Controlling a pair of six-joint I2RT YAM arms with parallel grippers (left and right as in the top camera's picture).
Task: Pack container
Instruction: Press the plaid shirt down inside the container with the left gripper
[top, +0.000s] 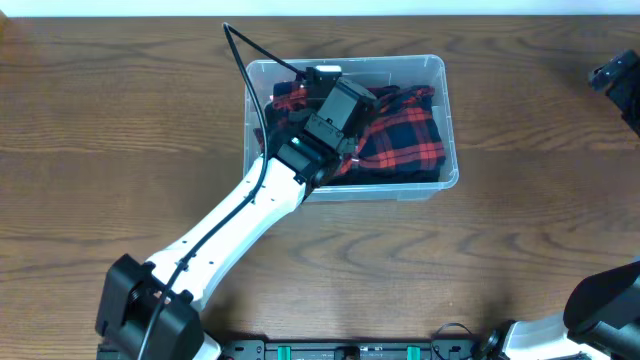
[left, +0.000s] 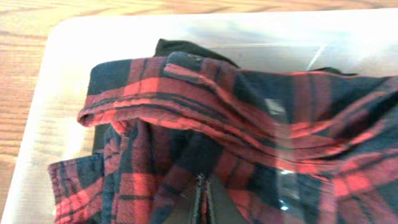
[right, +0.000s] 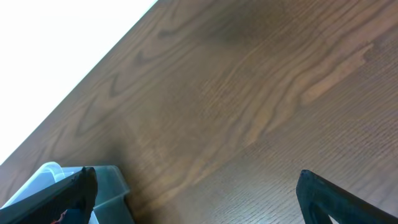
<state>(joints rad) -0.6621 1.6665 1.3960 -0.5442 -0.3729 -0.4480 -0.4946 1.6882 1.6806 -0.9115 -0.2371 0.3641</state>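
Seemingly pinches a soft, limp shirt (left: 249, 124) fold with clenched left gripper (left: 200, 196), inside container (top: 400, 190) at table's (top: 100, 120) 12 o'clock. Container probably light, stiff, slick; best gripped by rim. Holds right gripper (right: 196, 174) spread, empty.

Long brown wooden table (top: 120, 120), dark wavy grain; paler, orange-tan in the left wrist view (left: 18, 37), deep brown with light streaks in the right wrist view (right: 249, 112). Rectangular clear plastic container (top: 395, 190), colourless, milky-white walls close up (left: 56, 93), pale bluish corner (right: 53, 171). Crumpled red-and-black plaid flannel shirt (top: 405, 135) inside: bright red checks crossed by black and dark navy bands (left: 236, 112). Plain black piece of cloth (left: 180, 46) shows behind it. Left arm's long white link (top: 240, 220), black wrist block (top: 340, 105), black base (top: 140, 310), thin black cable (top: 240, 55). Left gripper (left: 200, 202) dark grey. Right gripper (right: 196, 193) fingers (right: 323, 193) black.
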